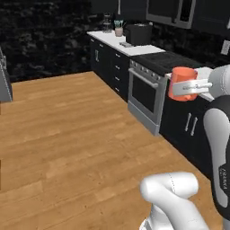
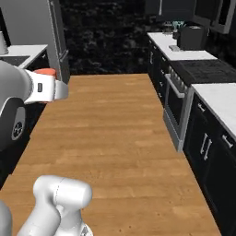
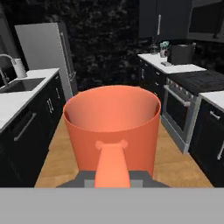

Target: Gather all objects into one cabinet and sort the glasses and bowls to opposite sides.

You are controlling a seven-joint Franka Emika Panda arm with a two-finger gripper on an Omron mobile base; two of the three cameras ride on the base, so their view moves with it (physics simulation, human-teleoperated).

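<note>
An orange mug [image 3: 111,118], one of the glasses, is held upright in the air with its handle [image 3: 113,164] pointing back at the hand. My gripper [image 1: 185,88] is shut on this mug at its handle side, above the floor aisle between the counters. From the right base view the mug's orange rim [image 2: 45,72] peeks over the white hand [image 2: 46,90]. A black wall cabinet [image 3: 151,19] with a silver bar handle hangs closed at the far right of the kitchen. The bowls are out of view.
A stove with an oven [image 1: 146,92] stands in the right counter run, with low black drawers [image 1: 117,67] beyond it. A sink counter [image 3: 19,89] and a grey fridge [image 3: 43,48] line the left. A wooden floor aisle [image 2: 110,129] runs between them.
</note>
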